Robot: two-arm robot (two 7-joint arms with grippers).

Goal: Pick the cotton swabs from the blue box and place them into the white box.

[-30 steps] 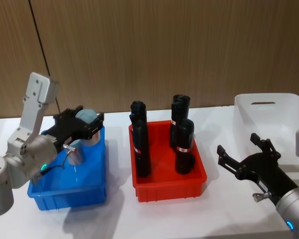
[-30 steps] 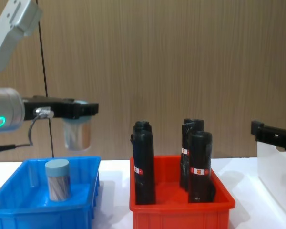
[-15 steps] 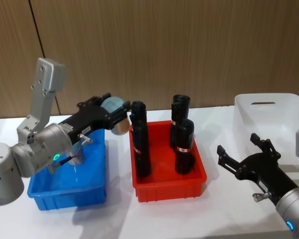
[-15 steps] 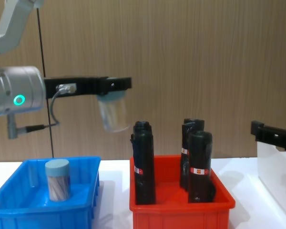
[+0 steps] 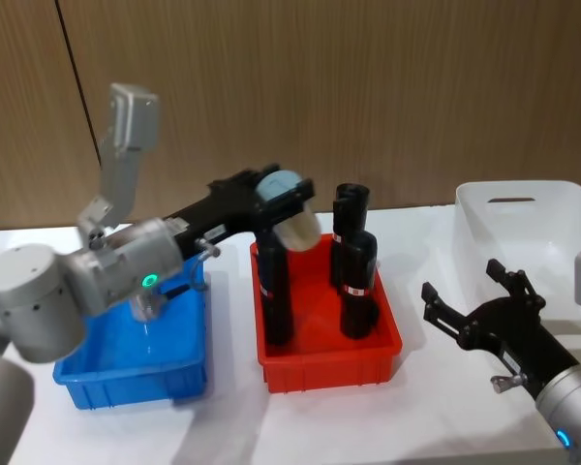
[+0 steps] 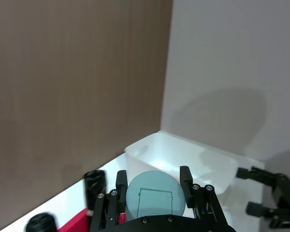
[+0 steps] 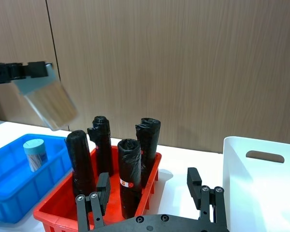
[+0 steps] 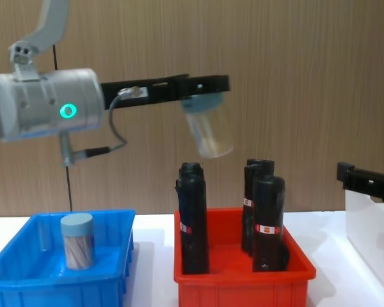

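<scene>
Hanging tilted from left hand (image 5: pixel 286 186): cotton swabs (image 5: pixel 298 229)

A brown wood-panelled wall (image 5: pixel 416 97) rises behind my white desk (image 5: pixel 368 426); a thin dark seam (image 5: pixel 67 48) runs above the desk's left end.

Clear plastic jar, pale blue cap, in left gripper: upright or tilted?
Tilted. Left gripper clamps its cap; the clear jar slants, bottom toward the robot's right, above the red plastic bin.
</scene>
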